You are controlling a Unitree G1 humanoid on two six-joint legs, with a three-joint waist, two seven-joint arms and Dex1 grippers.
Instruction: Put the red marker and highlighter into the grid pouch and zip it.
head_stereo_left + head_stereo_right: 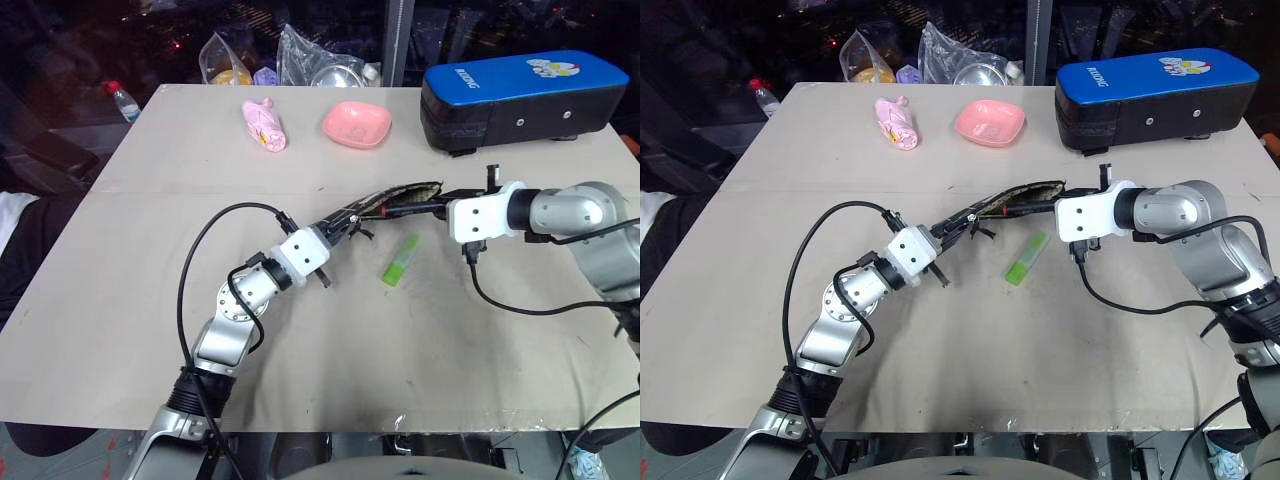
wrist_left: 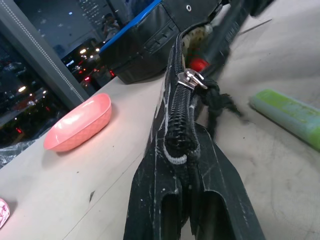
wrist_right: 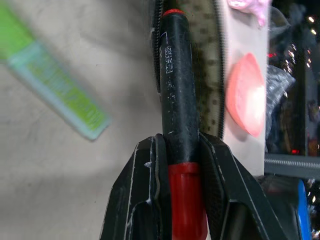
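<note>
— Feeding the red marker into the grid pouch is the step we're on, right?

— Yes. Our right gripper is pinching the marker by its barrel, tip aimed at the pouch's open mouth. Our left gripper is pressed together on the pouch's zipper end, holding it up off the table with the opening facing the marker.

— Is the tip already inside?

— Hard to say; from the head views it looks to be at the lip, perhaps just in. The zipper pull sits near our left fingers, so the mouth is wide open.

— And the highlighter?

— Lying flat on the table just below the pouch, untouched.

— So next?

— We judge the marker needs pushing deeper along the pouch, then letting go, while our left keeps the mouth steady. Highlighter after that, then the zip.
</note>
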